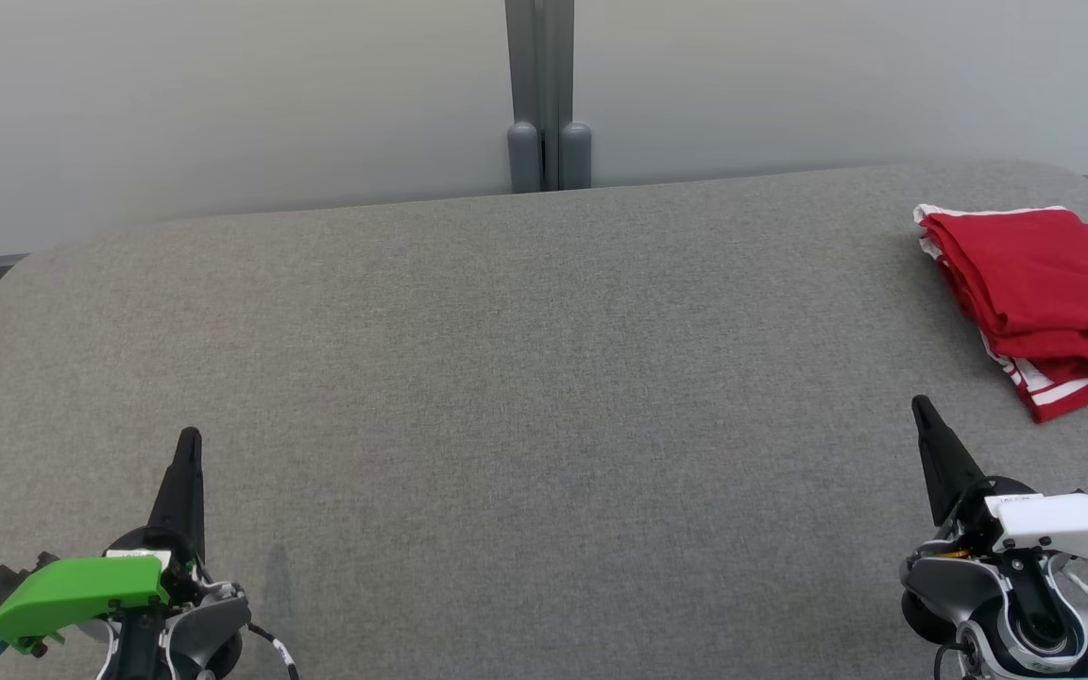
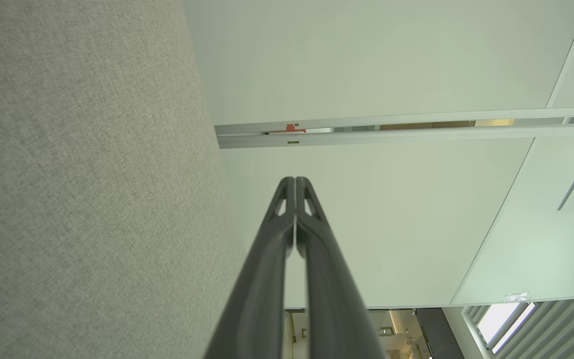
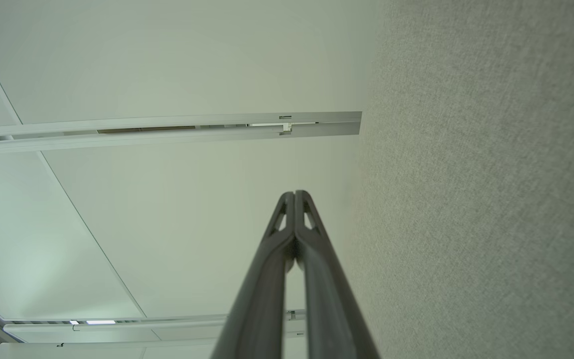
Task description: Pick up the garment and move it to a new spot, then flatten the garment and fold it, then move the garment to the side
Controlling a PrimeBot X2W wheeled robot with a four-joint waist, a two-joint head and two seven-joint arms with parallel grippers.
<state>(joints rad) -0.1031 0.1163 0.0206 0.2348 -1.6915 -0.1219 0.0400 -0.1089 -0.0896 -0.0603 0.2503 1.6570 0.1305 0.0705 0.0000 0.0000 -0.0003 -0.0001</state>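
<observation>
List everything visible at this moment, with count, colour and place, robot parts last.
garment: one, red with white trim and a dark print, folded, far right of the table, cut off by the picture's edge
table: one, grey fabric top, rounded far corners
post: one, grey, behind the table's far edge, centre
wall panels: pale, behind the table
left pincer: one, dark fingers, green cover, lower left, shut, empty
right pincer: one, dark fingers, white cover, lower right, shut, empty, apart from the garment

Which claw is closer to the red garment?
Right. The right claw is near the garment, by its front edge and apart from it; the left claw is far off across the table.
</observation>
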